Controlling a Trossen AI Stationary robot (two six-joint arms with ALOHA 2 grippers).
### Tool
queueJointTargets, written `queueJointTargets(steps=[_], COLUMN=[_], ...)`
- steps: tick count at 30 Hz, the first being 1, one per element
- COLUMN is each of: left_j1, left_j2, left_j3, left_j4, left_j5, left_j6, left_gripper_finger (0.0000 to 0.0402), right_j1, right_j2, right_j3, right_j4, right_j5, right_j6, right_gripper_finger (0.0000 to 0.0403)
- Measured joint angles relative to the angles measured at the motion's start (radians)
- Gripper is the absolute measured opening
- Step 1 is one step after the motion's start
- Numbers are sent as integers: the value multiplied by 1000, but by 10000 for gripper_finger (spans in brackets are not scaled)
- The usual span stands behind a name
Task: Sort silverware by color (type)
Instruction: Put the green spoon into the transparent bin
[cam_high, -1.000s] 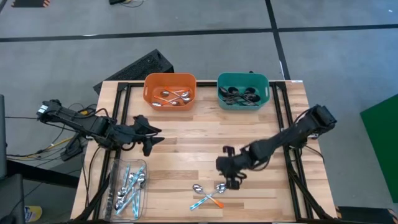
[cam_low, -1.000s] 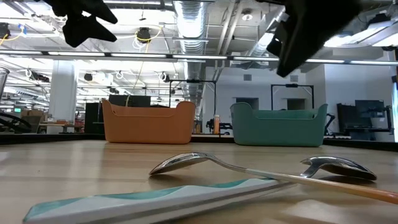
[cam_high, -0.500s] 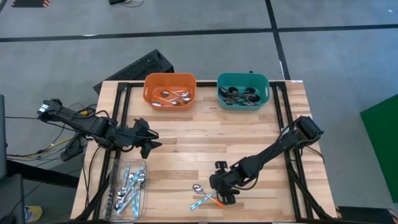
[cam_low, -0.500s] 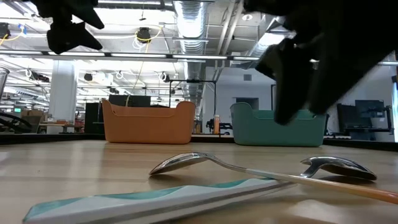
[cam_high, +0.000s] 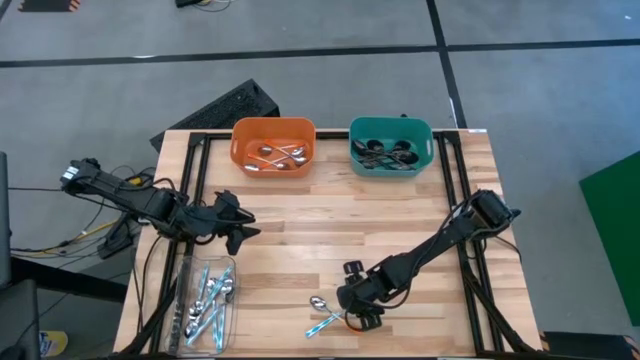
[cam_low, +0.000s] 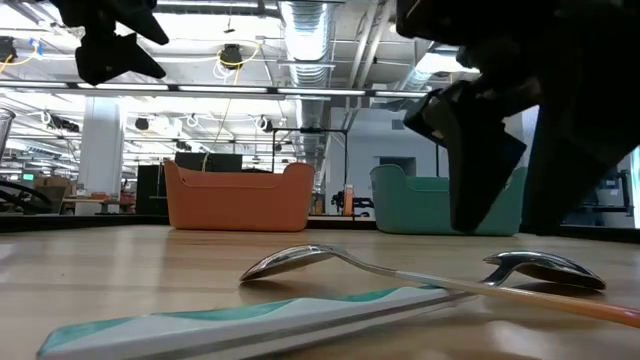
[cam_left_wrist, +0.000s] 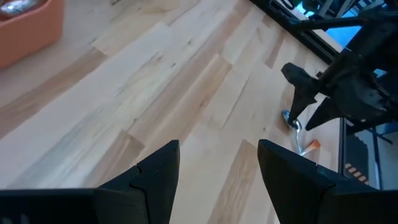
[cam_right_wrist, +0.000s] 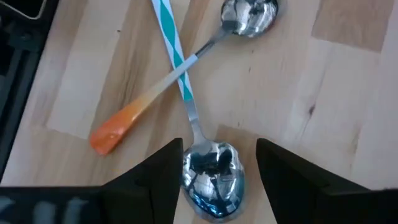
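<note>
We're looking at two spoons crossed on the table (cam_high: 300, 240) near its front edge: an orange-handled spoon (cam_right_wrist: 155, 87) and a blue-striped spoon (cam_right_wrist: 205, 163), the orange handle lying over the striped one. In the right wrist view the striped spoon's shiny bowl sits right between the right gripper's (cam_right_wrist: 214, 171) two dark fingers, which stand spread apart on either side of it, gripping nothing (no contact that we can make out). From above, that right gripper (cam_high: 362, 305) hangs low over the pair, just beside the striped spoon (cam_high: 322, 318), and the low view shows its dark bulk (cam_low: 500, 150) above the two spoons (cam_low: 420, 285).

Further out, at the back of the table, we've got an orange bin (cam_high: 273, 146) with a few spoons inside, and beside it a teal bin (cam_high: 390, 145) holding dark spoons. At the front left corner a clear tray (cam_high: 205, 300) carries a heap of blue-handled spoons.

The left gripper (cam_high: 243, 222) waits over the left half of the table, between the tray and the orange bin, fingers parted and empty; its wrist view shows bare wood between its fingers (cam_left_wrist: 158, 177), with the other arm and the crossed spoons farther off.
</note>
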Motion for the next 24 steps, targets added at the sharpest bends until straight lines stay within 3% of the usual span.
queueJointTargets(steps=[11, 18, 24], left_j1=[0, 0, 0], left_j2=[21, 51, 77], left_j3=[0, 0, 0], left_j4=[-1, 5, 12], left_j5=[9, 9, 4], left_j6=[-8, -21, -14], left_gripper_finger=[204, 204, 204], right_j1=[-2, -2, -9], right_j2=[43, 76, 61], right_j3=[5, 3, -14], right_j4=[52, -8, -64], right_j5=[-37, -52, -23], right_j6=[-98, -95, -33], right_gripper_finger=[224, 223, 174])
